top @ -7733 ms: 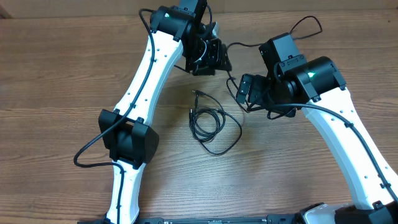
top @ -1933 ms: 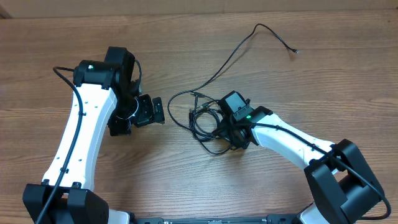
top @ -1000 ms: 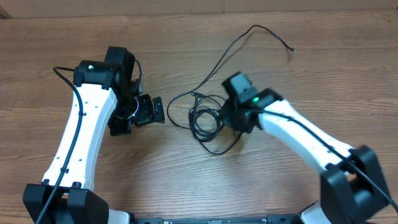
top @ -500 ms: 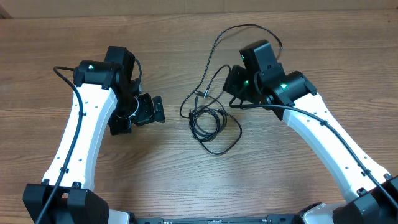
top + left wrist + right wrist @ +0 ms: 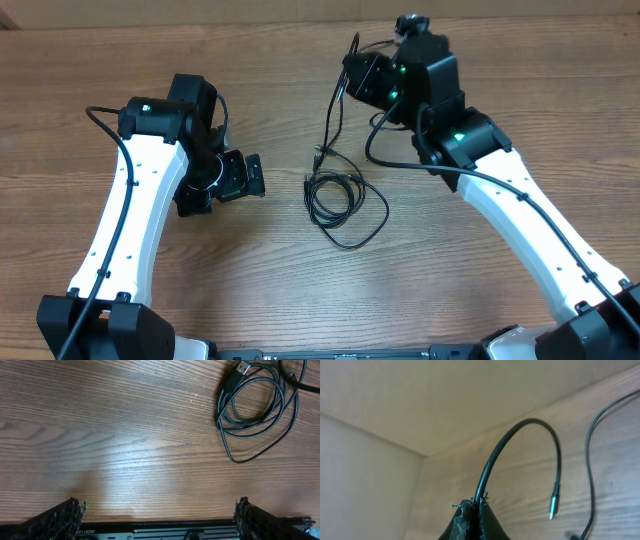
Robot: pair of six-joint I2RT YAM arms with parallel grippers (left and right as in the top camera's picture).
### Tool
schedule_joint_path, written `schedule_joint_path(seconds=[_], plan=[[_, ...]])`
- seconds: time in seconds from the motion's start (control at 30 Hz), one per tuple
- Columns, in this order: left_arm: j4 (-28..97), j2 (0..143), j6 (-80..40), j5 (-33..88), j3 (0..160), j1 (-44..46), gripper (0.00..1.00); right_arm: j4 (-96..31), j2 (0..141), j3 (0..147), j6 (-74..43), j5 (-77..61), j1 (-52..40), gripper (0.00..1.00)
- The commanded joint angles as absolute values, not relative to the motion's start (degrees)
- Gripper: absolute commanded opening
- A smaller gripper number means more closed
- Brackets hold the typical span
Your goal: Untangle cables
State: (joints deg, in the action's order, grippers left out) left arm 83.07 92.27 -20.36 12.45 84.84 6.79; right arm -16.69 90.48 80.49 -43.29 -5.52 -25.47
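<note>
Cables (image 5: 335, 195) lie coiled on the table (image 5: 400, 290), one strand rising to the right gripper (image 5: 472, 506), clamped on it, fingers mostly cropped; left gripper (image 5: 159, 512), beside the coil, gapes wide, empty

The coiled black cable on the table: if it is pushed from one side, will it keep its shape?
Probably not: the coiled cable lies in loose, uneven loops, so a push would likely deform it. It looks thin and light, so it should slide on the table. Lifted, it would likely droop, as the strand in the right gripper bends over.
</note>
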Motion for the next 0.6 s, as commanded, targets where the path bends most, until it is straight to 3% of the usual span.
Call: schedule_joint_path(seconds=[0.0,0.57], plan=[[83.1,92.2,-18.8,13.1,84.8,7.3,1.00,-16.8,89.8,81.7,-41.9,-3.8,-20.4,0.04],[82.0,92.2,-18.8,13.0,84.8,7.3,1.00,-41.5,85.3,95.2,-35.5,-0.1,12.2,0.04]])
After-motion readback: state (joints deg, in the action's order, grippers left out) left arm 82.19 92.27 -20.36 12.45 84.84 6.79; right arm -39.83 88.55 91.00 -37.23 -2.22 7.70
